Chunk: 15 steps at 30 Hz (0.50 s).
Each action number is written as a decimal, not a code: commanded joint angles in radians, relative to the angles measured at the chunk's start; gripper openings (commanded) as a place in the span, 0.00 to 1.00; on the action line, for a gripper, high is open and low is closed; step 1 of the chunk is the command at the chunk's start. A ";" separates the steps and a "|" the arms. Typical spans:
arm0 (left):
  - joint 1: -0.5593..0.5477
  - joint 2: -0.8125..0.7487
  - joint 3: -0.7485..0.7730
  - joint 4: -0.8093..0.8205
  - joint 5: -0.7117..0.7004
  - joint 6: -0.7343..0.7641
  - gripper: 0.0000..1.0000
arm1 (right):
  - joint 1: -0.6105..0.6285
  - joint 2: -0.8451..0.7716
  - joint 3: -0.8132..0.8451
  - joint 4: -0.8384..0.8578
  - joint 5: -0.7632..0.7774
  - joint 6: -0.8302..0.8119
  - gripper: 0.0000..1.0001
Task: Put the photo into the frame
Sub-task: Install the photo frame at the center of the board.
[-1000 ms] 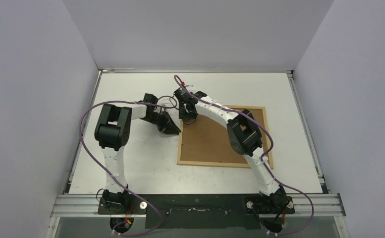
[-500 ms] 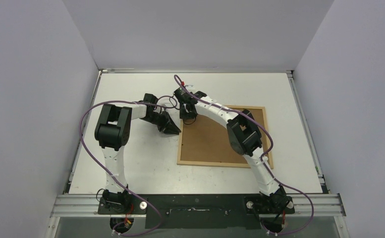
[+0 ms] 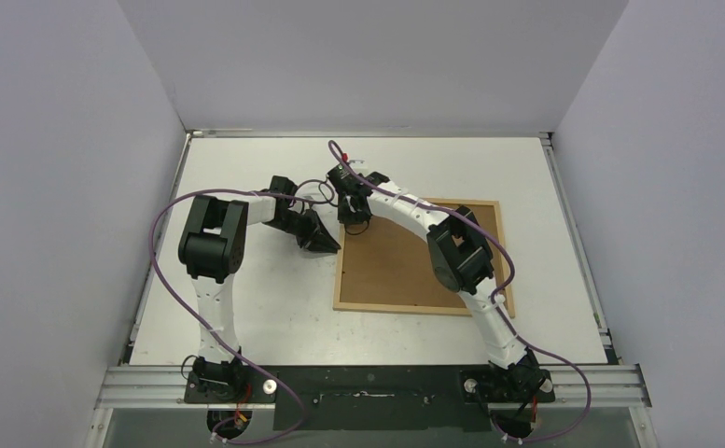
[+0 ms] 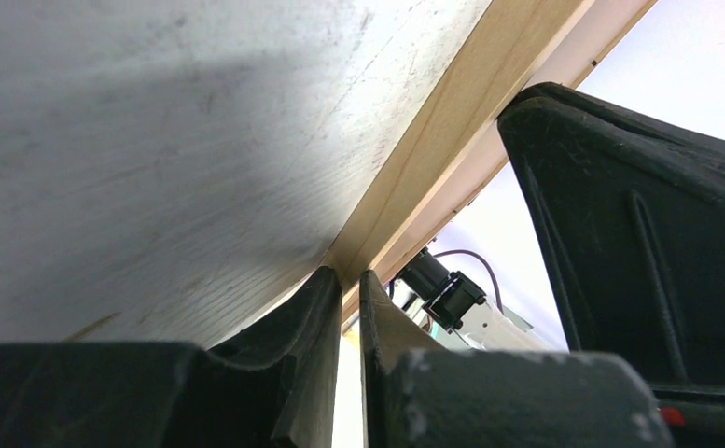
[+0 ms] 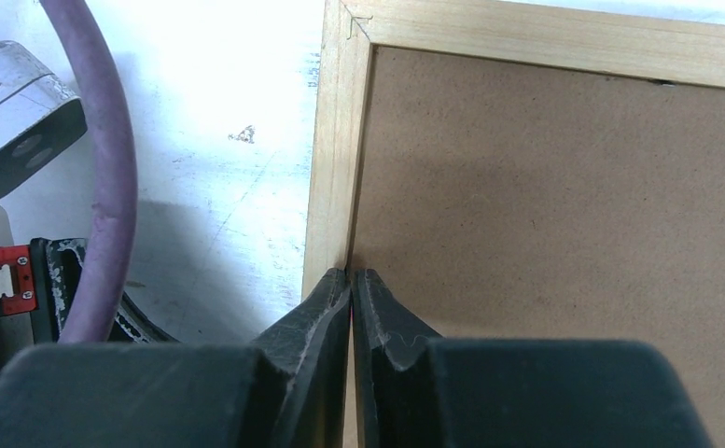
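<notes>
Two robot arms close in on the far-left corner of the frame, which lies flat on the bench with a brown backing board seated inside its light wood strips. The right claw is pressed down with its two tips all but touching, holding nothing, right on the seam where the board meets the frame's left strip, just short of the corner joint. The left claw comes in low from outside that same strip, narrowed to a slit, its tips against the frame's outer edge; nothing can be seen pinched between them.

The photo shows in none of the views. It may lie under the board, but that cannot be told.

The step in hand looks like work on the board's edge, either prising it up or bedding it down, while the left arm steadies the frame from outside. A next move would call for a fine, shallow push along that seam, with the wood kept from skating across the bench — and for the photo's whereabouts to be settled before the board is left in place.
</notes>
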<state>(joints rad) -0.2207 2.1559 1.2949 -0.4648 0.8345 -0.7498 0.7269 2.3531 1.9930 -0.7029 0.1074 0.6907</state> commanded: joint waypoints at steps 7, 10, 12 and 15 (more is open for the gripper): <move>0.009 0.118 -0.060 -0.112 -0.250 0.043 0.09 | -0.044 0.052 -0.083 -0.128 0.147 0.006 0.05; 0.010 0.122 -0.061 -0.113 -0.250 0.043 0.09 | -0.053 0.037 -0.126 -0.100 0.141 0.020 0.05; 0.011 0.123 -0.062 -0.115 -0.252 0.044 0.09 | -0.058 0.027 -0.151 -0.075 0.127 0.018 0.05; 0.014 0.128 -0.064 -0.114 -0.253 0.043 0.09 | -0.062 0.003 -0.202 -0.008 0.092 0.010 0.06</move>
<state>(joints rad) -0.2150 2.1616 1.2961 -0.4648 0.8467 -0.7353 0.7242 2.3142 1.9053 -0.6243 0.1097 0.7334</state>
